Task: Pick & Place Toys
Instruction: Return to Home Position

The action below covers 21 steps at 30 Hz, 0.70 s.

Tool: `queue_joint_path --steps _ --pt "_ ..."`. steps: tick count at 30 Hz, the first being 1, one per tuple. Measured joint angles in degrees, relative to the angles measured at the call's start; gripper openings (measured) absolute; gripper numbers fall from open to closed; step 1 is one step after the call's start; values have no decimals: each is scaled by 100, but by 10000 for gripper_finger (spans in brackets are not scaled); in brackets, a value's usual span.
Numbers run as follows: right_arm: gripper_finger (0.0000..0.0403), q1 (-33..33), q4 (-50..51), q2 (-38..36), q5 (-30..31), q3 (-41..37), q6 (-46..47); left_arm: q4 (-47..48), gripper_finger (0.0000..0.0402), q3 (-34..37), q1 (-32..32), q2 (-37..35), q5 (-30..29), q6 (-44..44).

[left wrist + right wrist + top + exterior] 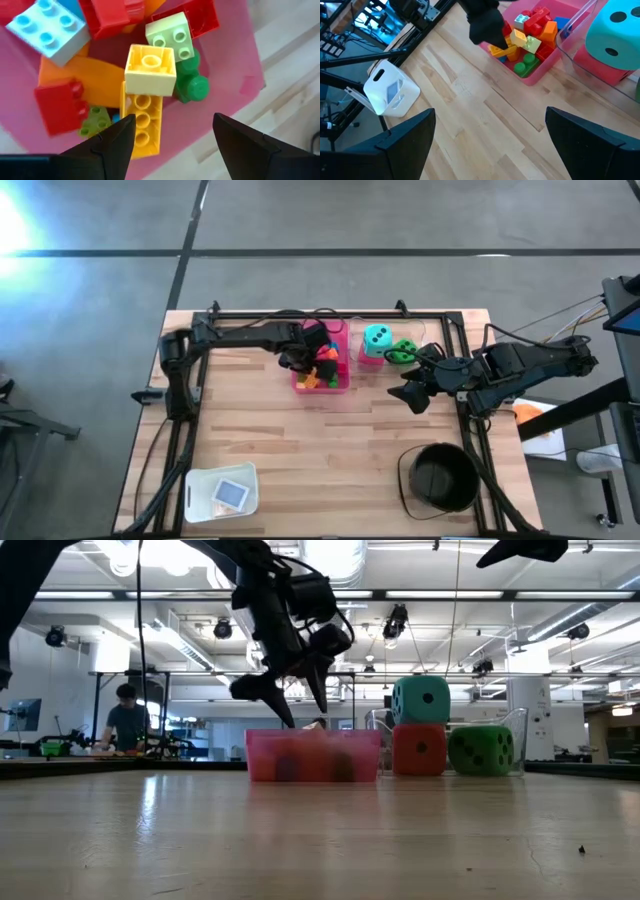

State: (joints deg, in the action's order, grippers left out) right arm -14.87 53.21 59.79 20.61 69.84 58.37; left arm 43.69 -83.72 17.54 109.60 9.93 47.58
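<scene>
**Over the pink tray [320,388]: left gripper [303,360] clear of the load**

1. Position. The left gripper is held directly above the pink tray, at the far middle of the table. In the low view its tips are seen just above the level of the tray's rim.

2. Gripper state. The fingers [117,137] are spread wide. Nothing is held between them.

3. Load. The pale yellow brick [150,70] is seen straight below the gap, on top of the heap of bricks [325,370] inside the tray. A longer yellow brick [141,120] lies under it, with its long axis at right angles to the line between the fingertips. Neither brick is touched.

4. Coming move. As the bricks lie straight beneath the tips, a withdrawal is judged to call for a vertical lift first. Only then should the arm be drawn back toward its base on the left, so that the tray wall is not caught.

5. Other arm. The right gripper [410,396] is parked toward the table's right side, wide open and empty. The teal die [377,337] is stacked on the red die [418,748], with the green die [402,350] beside them. All three stand outside the tray, and the right arm is the nearer one to them.
</scene>
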Motion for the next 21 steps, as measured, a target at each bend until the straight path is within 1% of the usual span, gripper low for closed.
queue_joint_path --steps 3,7,15,18,21 --pt "370 0 -3 0 -1 0 8 94 252 0 0 -171 -1 240" --pt "370 1 -1 0 0 0 5 96 211 0 -34 -526 -1 392" --pt "370 1 -2 -1 0 0 -5 135 112 0 -198 -1160 -250 339" --pt "370 2 -2 0 1 0 8 147 86 1 -240 -1382 -441 254" --pt "370 2 -1 0 0 0 -1 174 68 2 -251 -1624 -475 143"
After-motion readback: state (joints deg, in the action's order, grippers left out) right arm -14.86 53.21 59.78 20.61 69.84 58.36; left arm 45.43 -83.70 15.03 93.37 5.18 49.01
